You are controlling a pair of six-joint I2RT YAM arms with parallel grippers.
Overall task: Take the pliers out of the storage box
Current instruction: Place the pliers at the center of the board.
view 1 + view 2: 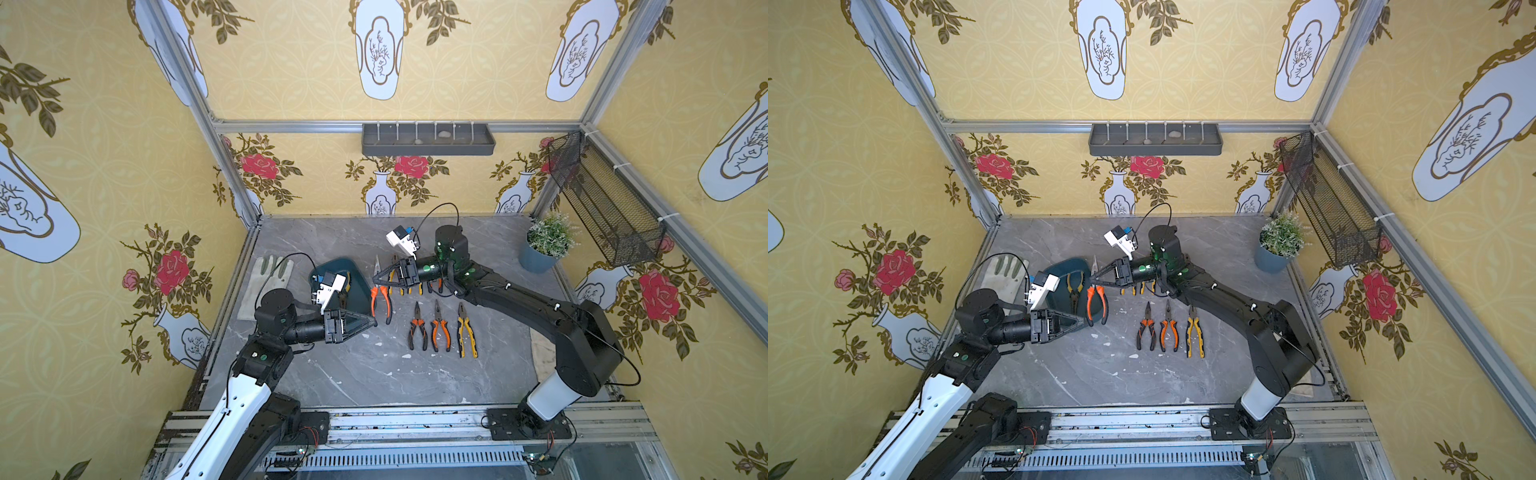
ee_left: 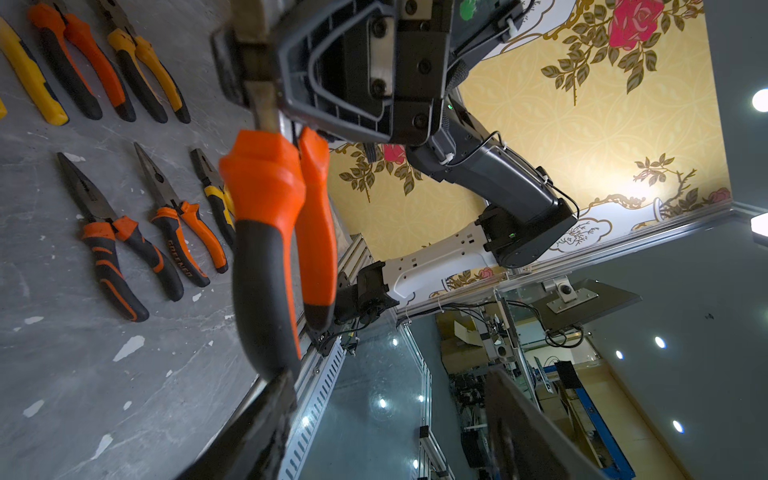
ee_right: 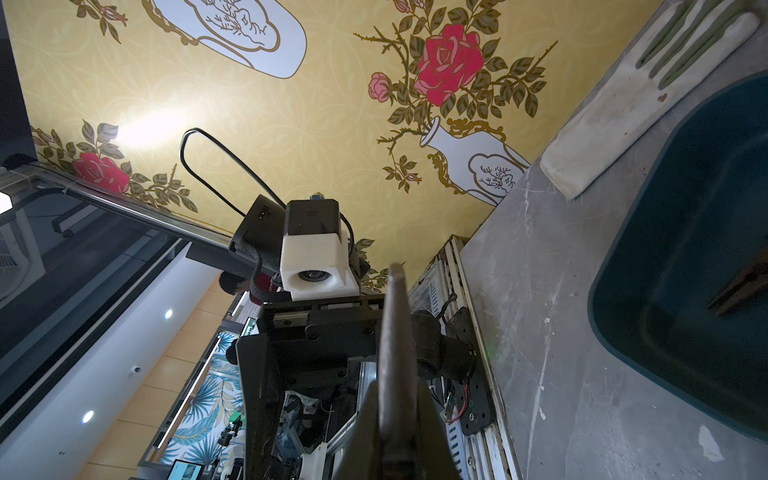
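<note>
The storage box (image 1: 1074, 266) is dark teal, the held pliers (image 2: 266, 195) orange-and-black.

Light: bright, even, soft shadows | glare: hot patch on wall (image 3: 153, 129), upper left | blur: pliers (image 3: 395, 353) near lens | edges: bent

- Left arm (image 1: 232, 399) bent at the elbow; left gripper (image 1: 370, 323) level, pointing toward the right arm, jaws apart
- Right arm (image 1: 540, 316) stretched across; right gripper (image 1: 377, 279) clamped on pliers (image 1: 382, 301)

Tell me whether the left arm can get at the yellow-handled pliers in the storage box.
Probably yes. The left gripper is open close to the storage box, and the yellow-handled pliers lie uncovered inside. The orange-handled pliers hanging from the right gripper crowd the approach slightly.
</note>
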